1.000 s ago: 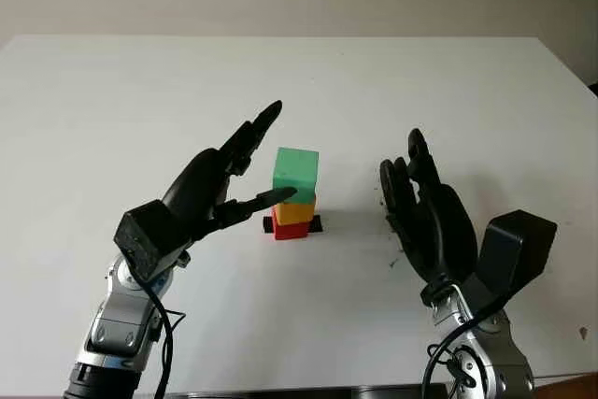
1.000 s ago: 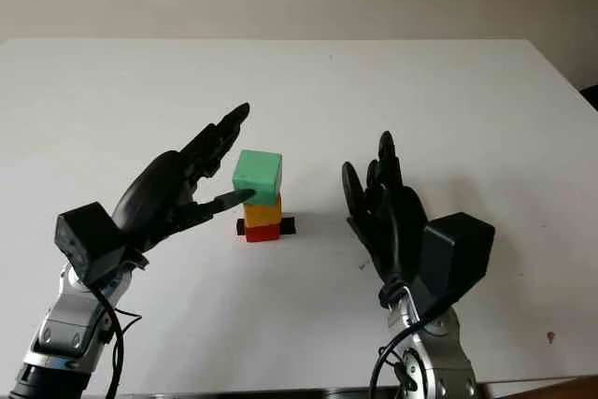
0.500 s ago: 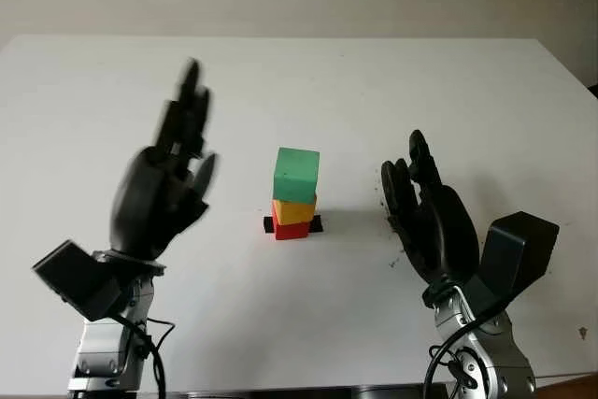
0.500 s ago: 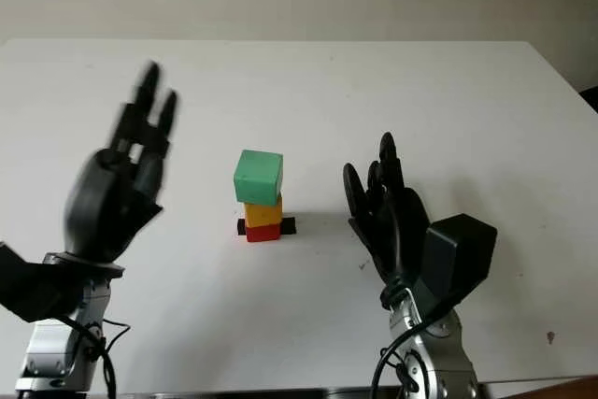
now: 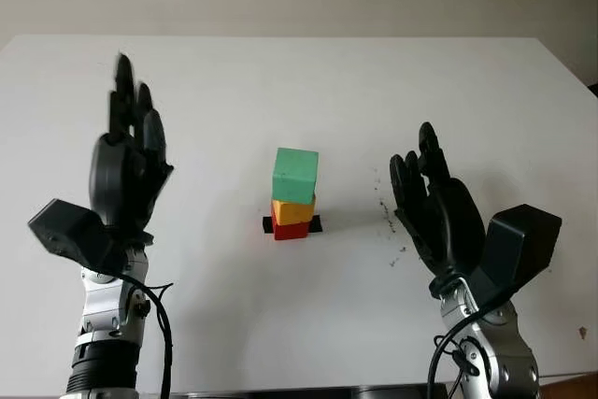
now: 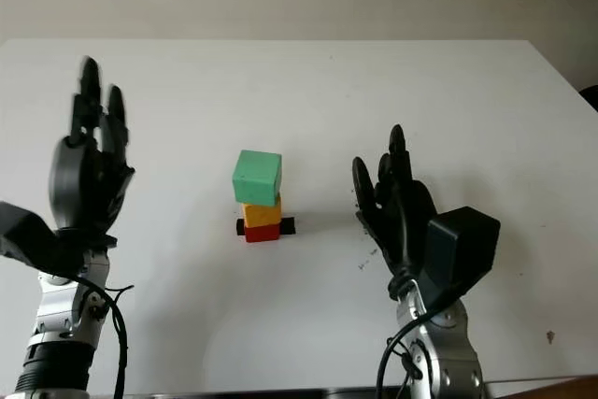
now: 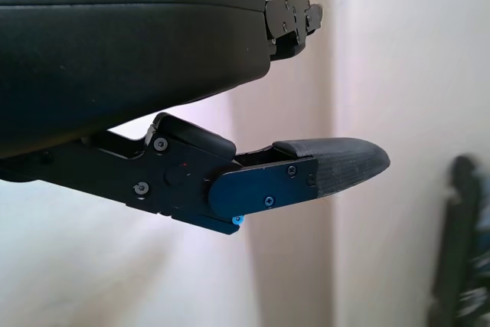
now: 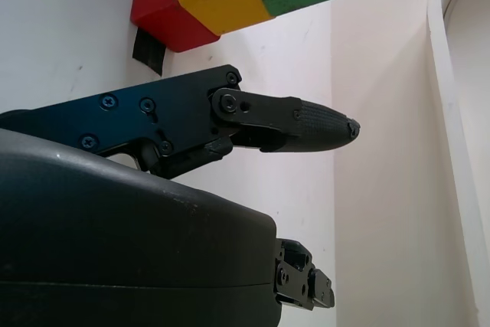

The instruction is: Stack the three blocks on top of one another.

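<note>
- Standing complete: green block (image 5: pixel 295 176) tops yellow block (image 5: pixel 293 211) and red block (image 5: pixel 290 229).
- You keep left hand (image 5: pixel 128 170) and right hand (image 5: pixel 437 214), both open and empty, well clear of the green block.

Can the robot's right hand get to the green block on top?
Probably yes. The right hand is open beside the stack, with only bare table between it and the green block. Nothing blocks the way.

Three blocks stood stacked near bench (image 5: pixel 486 91) centre, well clear of every edge. Red block (image 5: pixel 289 229) at bottom, on small black marker (image 5: pixel 315 223). Yellow block (image 5: pixel 294 210) in middle. Green block (image 5: pixel 296 175) on top, turned slightly, overhanging yellow one.
</note>
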Robot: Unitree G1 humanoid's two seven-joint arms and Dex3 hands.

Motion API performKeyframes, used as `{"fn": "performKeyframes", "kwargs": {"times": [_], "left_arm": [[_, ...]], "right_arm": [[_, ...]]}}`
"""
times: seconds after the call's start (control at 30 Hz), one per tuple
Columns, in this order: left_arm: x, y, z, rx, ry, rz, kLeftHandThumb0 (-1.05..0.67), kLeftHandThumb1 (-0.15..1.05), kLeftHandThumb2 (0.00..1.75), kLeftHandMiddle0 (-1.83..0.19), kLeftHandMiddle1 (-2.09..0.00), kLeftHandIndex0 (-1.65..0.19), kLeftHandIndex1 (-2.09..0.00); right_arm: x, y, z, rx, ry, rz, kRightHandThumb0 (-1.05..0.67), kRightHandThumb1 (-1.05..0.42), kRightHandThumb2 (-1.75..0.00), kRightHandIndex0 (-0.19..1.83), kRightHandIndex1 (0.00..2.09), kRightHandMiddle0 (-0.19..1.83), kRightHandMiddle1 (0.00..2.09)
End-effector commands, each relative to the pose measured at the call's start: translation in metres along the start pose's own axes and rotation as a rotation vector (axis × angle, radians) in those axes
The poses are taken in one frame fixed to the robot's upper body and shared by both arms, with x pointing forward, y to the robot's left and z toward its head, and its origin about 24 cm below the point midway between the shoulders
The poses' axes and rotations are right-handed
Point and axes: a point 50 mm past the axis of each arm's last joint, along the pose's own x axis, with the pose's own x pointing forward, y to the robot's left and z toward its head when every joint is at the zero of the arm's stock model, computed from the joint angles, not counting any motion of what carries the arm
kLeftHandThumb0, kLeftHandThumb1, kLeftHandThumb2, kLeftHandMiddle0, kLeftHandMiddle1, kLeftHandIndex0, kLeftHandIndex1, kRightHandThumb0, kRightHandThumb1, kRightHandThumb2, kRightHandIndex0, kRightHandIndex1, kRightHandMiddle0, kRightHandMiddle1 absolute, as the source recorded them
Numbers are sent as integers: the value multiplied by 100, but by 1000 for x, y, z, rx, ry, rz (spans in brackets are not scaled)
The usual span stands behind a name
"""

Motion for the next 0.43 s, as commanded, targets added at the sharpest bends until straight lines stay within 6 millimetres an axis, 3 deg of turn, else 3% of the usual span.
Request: {"fn": "performKeyframes", "kwargs": {"times": [0.0,0.4], "left_arm": [[3,1,1,29,15,-39,-76,105,58,13,-5,16,-4],[-7,-4,-14,-32,114,-80,-75,105,55,11,-6,12,-6]], "right_arm": [[3,-3,5,1,-25,4,-66,-105,-54,-19,0,-19,0],[5,-5,2,-77,13,-40,-63,-105,-57,-19,0,-19,0]]}}
